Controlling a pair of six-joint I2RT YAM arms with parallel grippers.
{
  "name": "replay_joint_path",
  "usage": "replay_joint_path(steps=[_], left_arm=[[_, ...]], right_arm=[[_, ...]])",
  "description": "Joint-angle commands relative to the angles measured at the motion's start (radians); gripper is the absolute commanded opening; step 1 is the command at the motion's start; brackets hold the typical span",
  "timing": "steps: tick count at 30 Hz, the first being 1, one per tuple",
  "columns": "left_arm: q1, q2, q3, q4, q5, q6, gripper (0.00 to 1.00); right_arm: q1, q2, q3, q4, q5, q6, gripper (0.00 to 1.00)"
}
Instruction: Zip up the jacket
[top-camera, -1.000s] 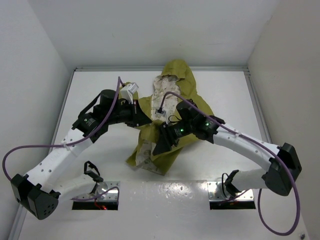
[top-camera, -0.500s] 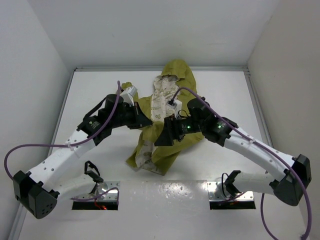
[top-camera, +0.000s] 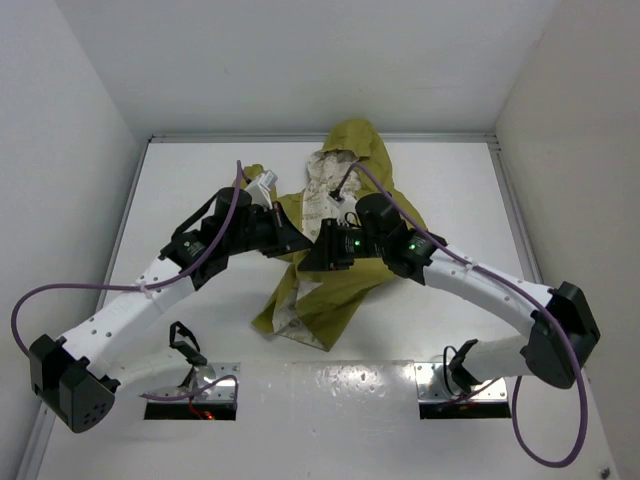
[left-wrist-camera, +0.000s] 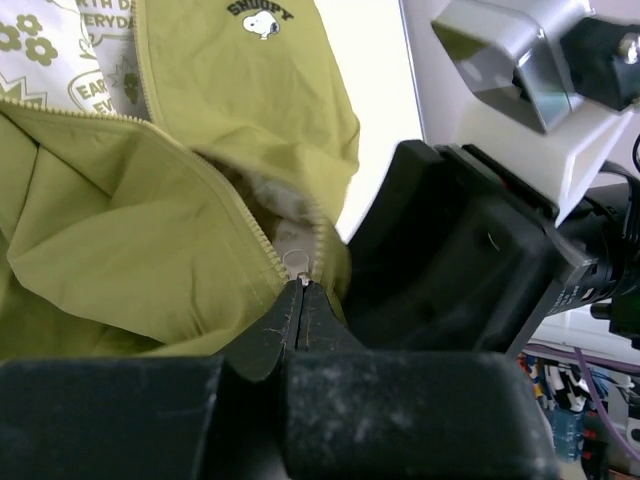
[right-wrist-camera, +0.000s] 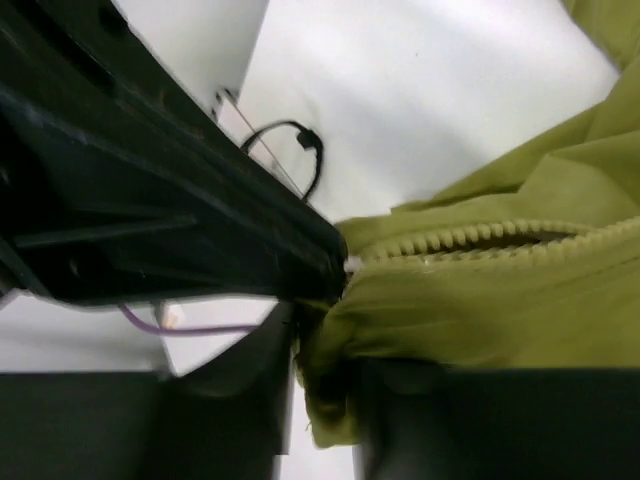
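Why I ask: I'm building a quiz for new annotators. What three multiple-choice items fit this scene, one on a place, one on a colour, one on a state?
1. Where does the jacket's hood lie?
A) toward the table's far edge
B) at the near edge
C) hanging off the left edge

2. What colour is the jacket's outer fabric?
A) navy
B) olive green
C) red

3. How is the left gripper?
A) wide open
B) out of every view
C) shut at the zipper pull

Answers:
1 A: in the top view the hood points away from the arms.
2 B: the fabric is olive green around the cream lining.
3 C: in the left wrist view the fingers meet right at the pull.
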Motion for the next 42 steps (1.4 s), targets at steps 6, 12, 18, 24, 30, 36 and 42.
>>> replay_joint_path(steps=[6,12,18,24,30,36,42], left_arm=[[-0.023,0.043,0.004,0.051,-0.022,-0.043,0.0],[-0.023,0.104,0.004,0.069,-0.054,-0.052,0.0],[-0.032,0.164,0.004,0.069,-0.075,-0.062,0.0],[-0.032,0.218,-0.005,0.094,-0.12,-0.062,0.0],[-0.014,0.279,-0.023,0.143,-0.12,-0.039,0.0],[0.023,0.38,0.002,0.255,-0.141,0.039,0.0],[0.108,0.557,0.171,0.275,-0.18,0.156,0.0]], right_arm=[[0.03,-0.048,-0.06,0.133,-0.103,-0.071,0.0],[0.068,-0.194,-0.209,0.01,-0.144,-0.28,0.0],[0.099,-0.342,-0.321,-0.076,-0.16,-0.406,0.0],[0.159,-0.472,-0.391,-0.178,-0.214,-0.596,0.0],[0.232,-0.584,-0.42,-0.342,-0.272,-0.774,0.0],[0.245,-0.677,-0.465,-0.453,-0.277,-0.863,0.0],[0.243,-0.693,-0.48,-0.452,-0.276,-0.864,0.0]])
